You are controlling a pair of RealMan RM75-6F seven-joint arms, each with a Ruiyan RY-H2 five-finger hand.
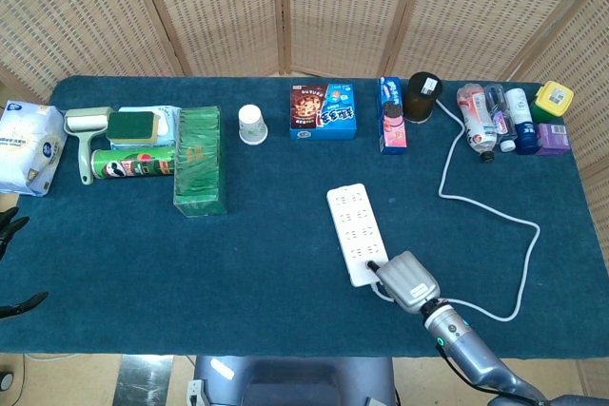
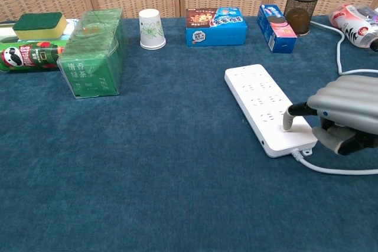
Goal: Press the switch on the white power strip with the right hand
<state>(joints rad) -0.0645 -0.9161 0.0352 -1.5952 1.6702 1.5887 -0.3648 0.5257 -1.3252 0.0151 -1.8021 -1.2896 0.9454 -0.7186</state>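
One fingertip of right hand (image 2: 345, 116) pressed on white power strip (image 2: 260, 101), remaining fingers curled in, gripping nothing; lying flat, long, on blue worktop (image 2: 165, 163).

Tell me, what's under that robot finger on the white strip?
The right hand has one fingertip down on the white power strip, at its cord end. The switch there is covered.

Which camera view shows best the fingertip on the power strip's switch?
The chest view: the right hand puts one fingertip down on the white power strip near its cord end. The head view shows it smaller, from above.
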